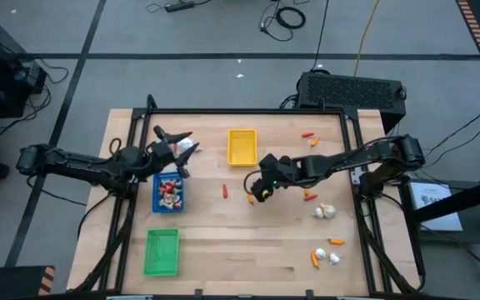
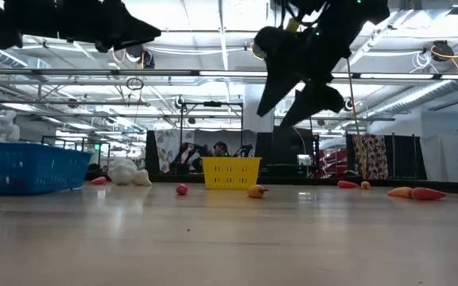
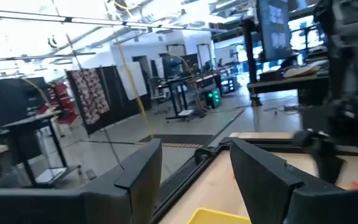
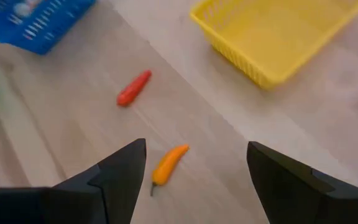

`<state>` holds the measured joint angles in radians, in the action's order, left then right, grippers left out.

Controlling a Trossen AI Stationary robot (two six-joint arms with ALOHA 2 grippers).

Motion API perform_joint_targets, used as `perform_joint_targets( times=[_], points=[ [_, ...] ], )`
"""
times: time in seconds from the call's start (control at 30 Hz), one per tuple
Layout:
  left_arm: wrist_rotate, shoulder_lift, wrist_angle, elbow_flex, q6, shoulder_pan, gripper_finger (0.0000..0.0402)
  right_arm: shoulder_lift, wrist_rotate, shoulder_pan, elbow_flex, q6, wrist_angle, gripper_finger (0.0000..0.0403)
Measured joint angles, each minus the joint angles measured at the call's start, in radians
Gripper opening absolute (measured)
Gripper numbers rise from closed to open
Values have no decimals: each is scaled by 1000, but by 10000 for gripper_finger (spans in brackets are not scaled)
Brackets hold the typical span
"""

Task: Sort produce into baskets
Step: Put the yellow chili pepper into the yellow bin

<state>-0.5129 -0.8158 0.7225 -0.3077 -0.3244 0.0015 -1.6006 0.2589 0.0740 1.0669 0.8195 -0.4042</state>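
Observation:
My right gripper point(image 1: 259, 190) is open and empty, held above the table. A small orange piece point(image 4: 168, 164) lies on the wood below, between its two fingers, and it also shows in the high view point(image 1: 250, 199). A red piece point(image 4: 133, 88) lies farther left point(image 1: 225, 191). The yellow tray point(image 1: 242, 147) stands beyond, empty. My left gripper point(image 3: 194, 177) is open and empty, raised above the far end of the blue tray point(image 1: 169, 192), which holds several whitish and red pieces. The green tray point(image 1: 162, 252) stands near the front left.
More produce lies on the table's right side: orange-red pieces point(image 1: 309, 137) near the far edge, two point(image 1: 310, 196) by my right arm, a whitish bulb point(image 1: 323, 212), and several small pieces point(image 1: 327, 254) near the front right. Bare wood lies between the trays.

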Motion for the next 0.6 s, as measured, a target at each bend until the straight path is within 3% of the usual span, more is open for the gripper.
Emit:
perform_joint_targets(
  times=[0.17, 0.37, 0.47, 0.6],
  points=[
    [-11, -10, -9, 0, -3, 34, 198, -133, 1, 39, 72, 112, -11, 254],
    [-9, -31, -8, -1, -26, 71, 198, -323, 6, 65, 254, 108, -135, 224],
    [-5, -33, -24, -1, -25, 84, 198, -382, 47, 74, 339, 133, -243, 214],
    [14, -34, -54, -1, -25, 98, 198, -427, 53, 85, 374, 142, -262, 208]
  ],
)
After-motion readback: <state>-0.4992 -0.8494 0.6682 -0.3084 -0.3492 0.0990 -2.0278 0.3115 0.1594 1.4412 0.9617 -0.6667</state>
